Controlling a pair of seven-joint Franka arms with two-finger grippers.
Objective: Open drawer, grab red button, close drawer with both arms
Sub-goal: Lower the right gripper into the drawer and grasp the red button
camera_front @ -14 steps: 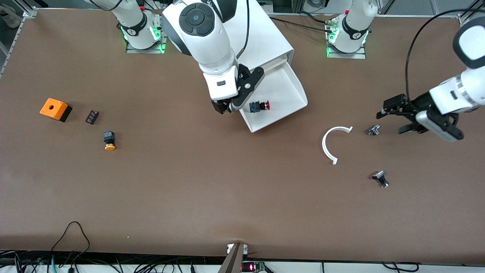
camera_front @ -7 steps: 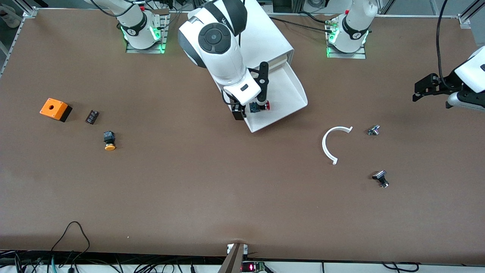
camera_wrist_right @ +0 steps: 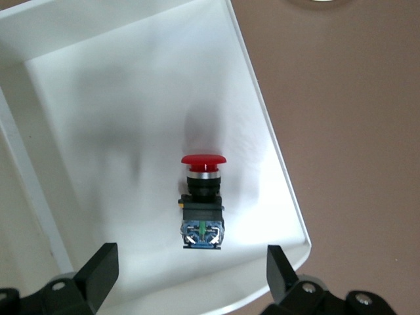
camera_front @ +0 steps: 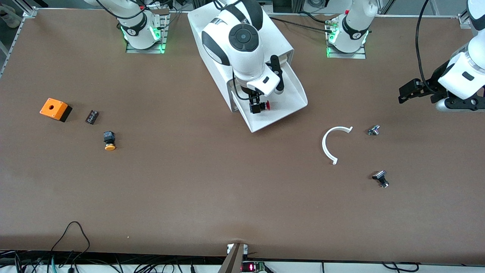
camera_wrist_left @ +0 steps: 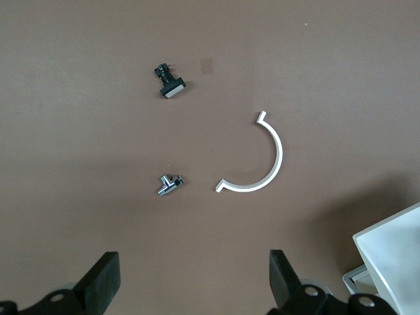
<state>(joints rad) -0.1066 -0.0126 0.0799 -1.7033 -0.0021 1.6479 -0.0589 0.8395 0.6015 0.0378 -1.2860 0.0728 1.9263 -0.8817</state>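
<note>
1. Over the pulled-out drawer point(camera_front: 291, 99) hangs the right gripper point(camera_front: 257, 102), jaws spread wide and holding nothing; the button point(camera_wrist_right: 203, 200) lies on its side on the drawer floor directly beneath, red cap pointing toward the left arm's end of the table.
2. Judging from the right wrist view, the fingers point(camera_wrist_right: 98, 272) straddle the black body well. The descent should be straight down, closing on the blocky body, not the round cap, and staying clear of the drawer's front lip.
3. The left gripper point(camera_front: 411, 91) waits spread and empty at its own end of the table, above bare tabletop near the white arc point(camera_front: 333, 142) and two small metal parts point(camera_wrist_left: 169, 185).
4. Compared with a second ago, the right gripper has swung from the drawer's edge to over the button and turned upright; the left gripper has lifted away from the small parts.
</note>
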